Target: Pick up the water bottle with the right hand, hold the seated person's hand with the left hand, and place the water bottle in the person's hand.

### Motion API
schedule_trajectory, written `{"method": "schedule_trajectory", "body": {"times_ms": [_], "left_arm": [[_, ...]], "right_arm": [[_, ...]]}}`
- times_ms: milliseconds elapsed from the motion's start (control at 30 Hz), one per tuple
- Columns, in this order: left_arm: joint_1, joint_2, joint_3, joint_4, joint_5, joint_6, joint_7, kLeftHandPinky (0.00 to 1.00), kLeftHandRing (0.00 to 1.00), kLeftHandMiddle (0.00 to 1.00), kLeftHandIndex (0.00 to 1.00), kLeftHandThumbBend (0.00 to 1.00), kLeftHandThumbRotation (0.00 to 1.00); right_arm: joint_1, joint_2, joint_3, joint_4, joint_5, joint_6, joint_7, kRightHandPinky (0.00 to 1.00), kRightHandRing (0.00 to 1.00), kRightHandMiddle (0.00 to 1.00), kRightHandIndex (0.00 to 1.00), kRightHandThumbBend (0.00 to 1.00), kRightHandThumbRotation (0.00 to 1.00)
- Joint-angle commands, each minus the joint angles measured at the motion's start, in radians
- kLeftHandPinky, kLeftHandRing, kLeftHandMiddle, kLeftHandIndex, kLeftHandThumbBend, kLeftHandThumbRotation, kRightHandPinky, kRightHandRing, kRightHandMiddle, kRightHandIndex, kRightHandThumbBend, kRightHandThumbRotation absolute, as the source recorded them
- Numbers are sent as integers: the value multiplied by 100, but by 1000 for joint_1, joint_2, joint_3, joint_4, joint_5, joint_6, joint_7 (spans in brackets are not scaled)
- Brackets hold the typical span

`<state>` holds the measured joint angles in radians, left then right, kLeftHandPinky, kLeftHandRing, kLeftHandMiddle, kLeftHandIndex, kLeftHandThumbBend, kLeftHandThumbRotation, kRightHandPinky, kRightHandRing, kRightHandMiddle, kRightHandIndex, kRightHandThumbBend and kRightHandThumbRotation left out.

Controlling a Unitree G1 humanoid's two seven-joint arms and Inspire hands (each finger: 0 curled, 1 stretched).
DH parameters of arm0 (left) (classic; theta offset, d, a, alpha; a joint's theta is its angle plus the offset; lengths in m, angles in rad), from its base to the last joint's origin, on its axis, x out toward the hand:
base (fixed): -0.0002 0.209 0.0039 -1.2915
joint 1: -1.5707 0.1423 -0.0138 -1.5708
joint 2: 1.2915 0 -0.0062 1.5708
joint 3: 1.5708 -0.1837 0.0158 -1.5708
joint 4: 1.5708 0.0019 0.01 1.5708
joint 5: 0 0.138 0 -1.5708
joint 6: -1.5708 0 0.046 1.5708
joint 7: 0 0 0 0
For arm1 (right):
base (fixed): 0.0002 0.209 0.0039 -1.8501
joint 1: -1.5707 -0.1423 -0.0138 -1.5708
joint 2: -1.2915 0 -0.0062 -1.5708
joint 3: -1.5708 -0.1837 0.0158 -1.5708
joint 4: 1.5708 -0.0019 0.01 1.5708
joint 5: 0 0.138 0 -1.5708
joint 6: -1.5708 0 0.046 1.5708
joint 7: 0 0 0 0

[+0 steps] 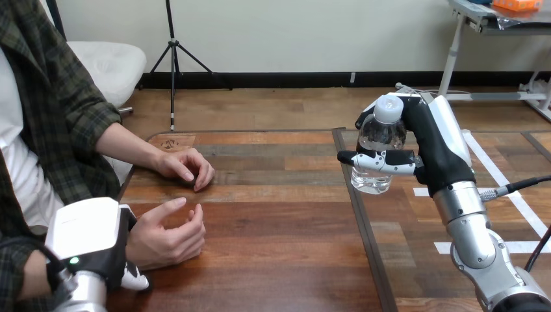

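The right hand is curled round a clear water bottle, upright above the wooden table, right of its dark seam and near white tape marks. The left hand lies against the person's nearer hand; whether it grips cannot be told.

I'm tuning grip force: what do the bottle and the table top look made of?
The clear water bottle with a white cap looks like glossy plastic: see-through, with highlights. The brown plank table looks like varnished wood or laminate: grain, soft sheen.
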<state>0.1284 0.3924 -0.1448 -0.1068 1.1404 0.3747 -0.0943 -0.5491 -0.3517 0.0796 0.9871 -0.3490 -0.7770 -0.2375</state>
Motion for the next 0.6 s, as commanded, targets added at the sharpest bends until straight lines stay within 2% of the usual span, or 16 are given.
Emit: {"method": "schedule_trajectory", "body": {"times_ms": [0,200,433,567], "left_arm": [[-23,21,-45,68,48,60,-78,57,60,63,66,92,0],[-39,31,-74,77,101,124,-189,64,66,69,69,88,0],[-38,45,-94,82,133,142,-225,66,68,71,71,89,0],[-34,50,-99,90,136,142,-213,66,68,70,71,90,0]], "right_arm": [[-45,-6,-17,-53,23,-34,-4,38,41,45,41,75,0],[-45,-6,-17,-54,22,-33,-5,38,41,45,41,75,0],[-42,-7,-19,-60,27,-31,1,37,41,45,41,75,0],[-42,-7,-20,-60,28,-33,6,37,41,45,41,75,0]]}}
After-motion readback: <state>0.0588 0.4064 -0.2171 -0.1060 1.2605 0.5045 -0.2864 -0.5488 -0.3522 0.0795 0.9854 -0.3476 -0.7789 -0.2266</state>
